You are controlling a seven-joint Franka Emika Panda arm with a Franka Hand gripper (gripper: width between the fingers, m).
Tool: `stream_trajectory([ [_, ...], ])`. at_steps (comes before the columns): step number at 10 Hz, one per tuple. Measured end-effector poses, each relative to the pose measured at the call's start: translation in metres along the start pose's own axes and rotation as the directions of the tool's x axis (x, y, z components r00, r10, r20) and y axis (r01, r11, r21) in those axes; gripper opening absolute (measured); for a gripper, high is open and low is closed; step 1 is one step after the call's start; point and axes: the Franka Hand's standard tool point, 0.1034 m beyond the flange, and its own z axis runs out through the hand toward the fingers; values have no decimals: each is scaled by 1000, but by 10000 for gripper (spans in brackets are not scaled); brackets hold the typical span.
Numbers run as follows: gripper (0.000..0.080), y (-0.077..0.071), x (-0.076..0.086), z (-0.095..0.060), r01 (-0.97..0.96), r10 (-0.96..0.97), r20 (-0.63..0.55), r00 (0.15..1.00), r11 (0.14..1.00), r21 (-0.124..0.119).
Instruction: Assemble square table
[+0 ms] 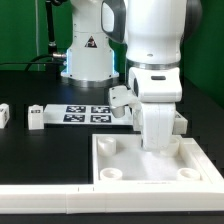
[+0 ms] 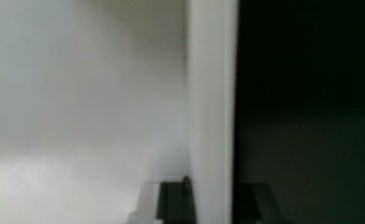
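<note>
Exterior view has the arm reaching straight down, so the gripper sits at the far edge of the square table. That one lies flat on the black work surface toward the exterior view's right, raised side up with its round corner sockets facing the ceiling. From this angle the fingertips are tucked behind the white hand, so no help there. Wrist view sorts it out though (blurry as anything): a thin white rim runs right down between the two dark fingers, and the jaws look clamped tight onto it, so the arm has the slab by its edge wall. Toward the exterior view's left, the marker board lies flat behind the slab. One short leg is just beside it, and another leg is half cut off at the frame edge, well apart from the slab. One more white piece sits close by the arm, near the slab's far corner.
</note>
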Motion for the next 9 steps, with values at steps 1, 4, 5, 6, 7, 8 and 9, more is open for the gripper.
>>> stream_trajectory([
  [1, 186, 0, 0, 0, 0, 0, 0, 1000, 1000, 1],
  [4, 466, 1, -1, -1, -2, 2, 1, 1000, 1000, -1],
  [5, 466, 2, -2, -9, -17, 17, 5, 1000, 1000, -4],
  [6, 606, -1, -2, -21, -49, 50, 8, 999, 999, -18],
  [7, 641, -9, -1, -34, -91, 91, 12, 996, 995, -28],
  [8, 647, -18, 1, -44, -153, 153, 14, 988, 988, -36],
  [9, 647, -26, 5, -54, -236, 237, 12, 972, 971, -47],
])
